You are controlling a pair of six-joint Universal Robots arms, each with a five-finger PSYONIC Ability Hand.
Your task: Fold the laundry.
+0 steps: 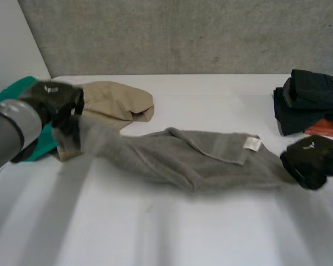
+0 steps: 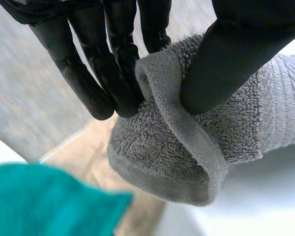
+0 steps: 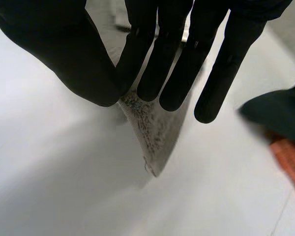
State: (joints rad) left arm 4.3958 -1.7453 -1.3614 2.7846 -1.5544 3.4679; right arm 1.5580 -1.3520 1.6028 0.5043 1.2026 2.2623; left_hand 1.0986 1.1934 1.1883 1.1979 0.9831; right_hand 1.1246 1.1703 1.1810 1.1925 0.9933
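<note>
At the far left of the desk (image 1: 155,233) a teal cloth (image 1: 16,88) is partly covered by the left hand (image 1: 58,102). One end of the grey towel (image 1: 194,158) is pinched by that hand between its fingers (image 2: 113,73) and thumb, and the terry edge is bunched into a fold there. A beige garment (image 1: 114,102) is laid just behind the hand. The towel is stretched across the middle of the desk, rumpled along its length, and a white label (image 1: 253,144) is seen near its right end. The corner at that end is gripped by the right hand (image 1: 311,160) between thumb and fingertips. Behind this hand a stack of dark folded clothes (image 1: 311,100) is set, with an orange cloth (image 1: 327,128) showing at its near side.
</note>
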